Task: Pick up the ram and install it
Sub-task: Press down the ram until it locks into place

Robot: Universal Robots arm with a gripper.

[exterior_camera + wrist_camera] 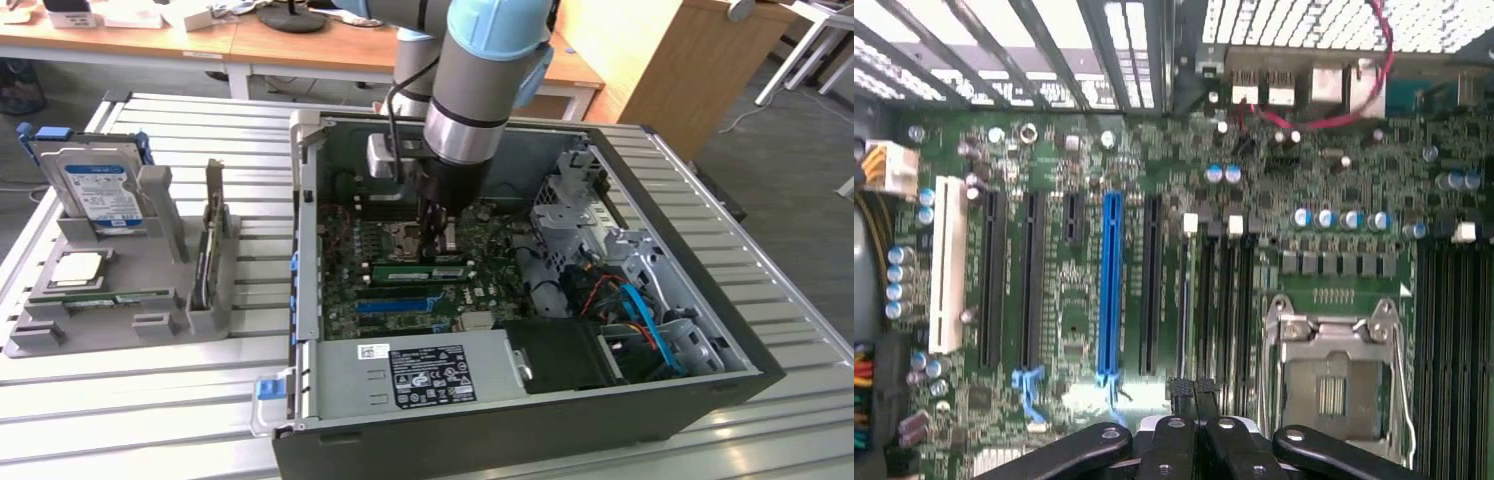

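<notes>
Inside the case (pixel 561 440), the ram (pixel 420 270) looks already in: a thin green stick with dark chips, standing on edge in a board slot near the case's middle. Whether it's fully clicked home, I can't tell. Just behind it is the claw (pixel 437 240), closed (pixel 1194 388) with nothing visible between its fingers, low over the board (pixel 1069 330). A spare green stick (pixel 100 297) lies in the tray (pixel 200 322) outside the case.

The table (pixel 187 400) has a slatted metal top. An open PC case (pixel 534 420) rests on it at the exterior view's right. A grey parts holder (pixel 200 320) rests beside the case at the exterior view's left, just apart from it.
</notes>
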